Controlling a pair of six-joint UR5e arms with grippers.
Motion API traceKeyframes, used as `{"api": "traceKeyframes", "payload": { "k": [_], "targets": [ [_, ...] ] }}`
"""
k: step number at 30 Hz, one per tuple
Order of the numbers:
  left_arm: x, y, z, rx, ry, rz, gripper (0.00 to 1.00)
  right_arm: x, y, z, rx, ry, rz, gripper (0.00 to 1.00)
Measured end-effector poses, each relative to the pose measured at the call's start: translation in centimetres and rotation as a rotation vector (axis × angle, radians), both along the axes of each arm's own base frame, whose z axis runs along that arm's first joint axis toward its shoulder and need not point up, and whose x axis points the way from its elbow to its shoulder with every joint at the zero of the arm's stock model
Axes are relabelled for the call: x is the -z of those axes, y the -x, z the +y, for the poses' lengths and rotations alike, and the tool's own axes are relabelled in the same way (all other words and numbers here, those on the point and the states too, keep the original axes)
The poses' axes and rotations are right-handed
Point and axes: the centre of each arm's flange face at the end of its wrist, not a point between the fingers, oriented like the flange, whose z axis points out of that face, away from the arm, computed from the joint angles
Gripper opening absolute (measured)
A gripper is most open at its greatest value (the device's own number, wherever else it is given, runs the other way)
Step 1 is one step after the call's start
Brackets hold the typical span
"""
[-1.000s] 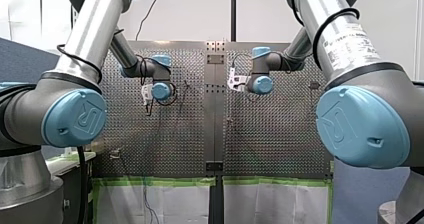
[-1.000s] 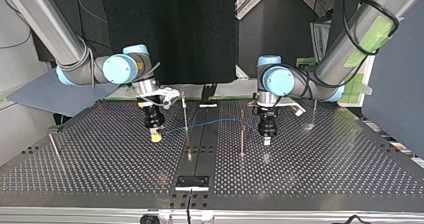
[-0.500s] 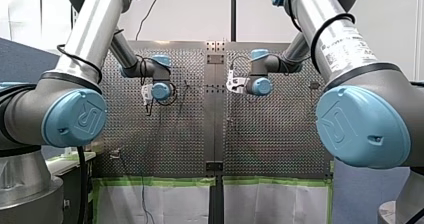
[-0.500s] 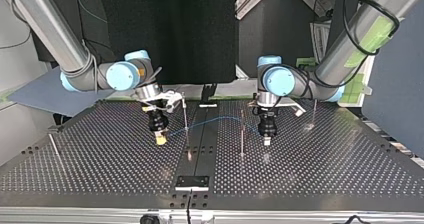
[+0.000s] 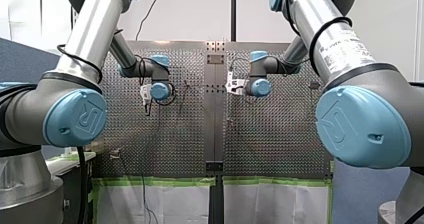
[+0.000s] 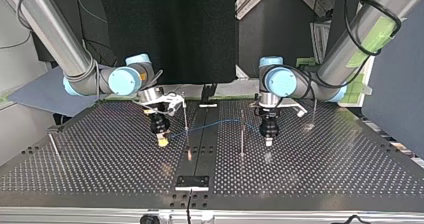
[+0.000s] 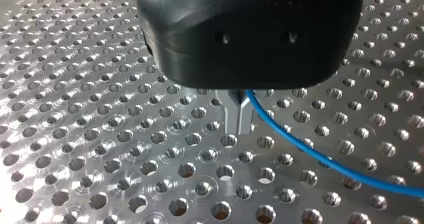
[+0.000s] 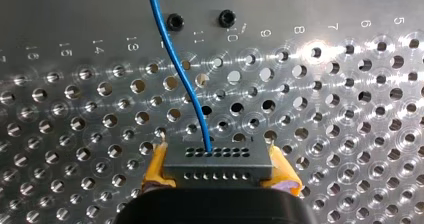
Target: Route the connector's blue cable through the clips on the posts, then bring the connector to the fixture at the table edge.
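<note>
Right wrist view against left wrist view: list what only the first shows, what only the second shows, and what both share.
Only the right wrist view: the grey connector, clamped between my right gripper's yellow pads, plus printed numbers and two black screws ahead of it. Only the left wrist view: my left gripper, its metal fingers closed together, with the blue cable leaving from them. Both: the blue cable and the perforated table.

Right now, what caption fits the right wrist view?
Right arm's jaws clamp the connector; blue cable runs ahead over the perforated table.
</note>
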Motion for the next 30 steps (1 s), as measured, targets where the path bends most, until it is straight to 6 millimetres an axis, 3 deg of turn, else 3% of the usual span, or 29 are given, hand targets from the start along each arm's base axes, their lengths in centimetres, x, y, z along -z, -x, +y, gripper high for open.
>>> {"api": "traceKeyframes", "payload": {
  "k": [17, 19, 20, 22, 26, 28, 29, 30],
  "targets": [
    [0.00, -0.02, -0.02, 0.007, 0.002, 0.000, 0.00, -0.13, 0.07, -0.36, 0.003, -0.007, 0.003, 0.00],
    [0.00, -0.02, -0.01, 0.005, -0.001, 0.000, 0.20, -0.10, 0.08, -0.35, 0.003, -0.008, 0.004, 0.00],
    [0.00, -0.02, 0.00, 0.004, -0.004, 0.000, 0.20, -0.10, 0.08, -0.35, 0.003, -0.009, 0.005, 0.00],
    [0.01, 0.01, -0.05, 0.005, -0.014, 0.001, 0.37, -0.07, 0.08, -0.32, 0.003, -0.010, 0.006, 0.00],
    [0.08, 0.06, -0.07, 0.006, -0.032, 0.007, 0.48, -0.03, 0.04, -0.25, 0.002, -0.012, 0.009, 0.00],
    [0.12, 0.08, -0.02, 0.004, -0.041, 0.012, 0.72, -0.01, 0.04, -0.22, 0.002, -0.014, 0.011, 0.00],
    [0.14, 0.08, 0.01, 0.004, -0.043, 0.013, 0.72, 0.00, 0.04, -0.21, 0.002, -0.015, 0.012, 0.00],
    [0.15, 0.08, 0.03, 0.003, -0.045, 0.014, 0.86, 0.03, 0.04, -0.18, 0.002, -0.016, 0.013, 0.00]
  ]
}}
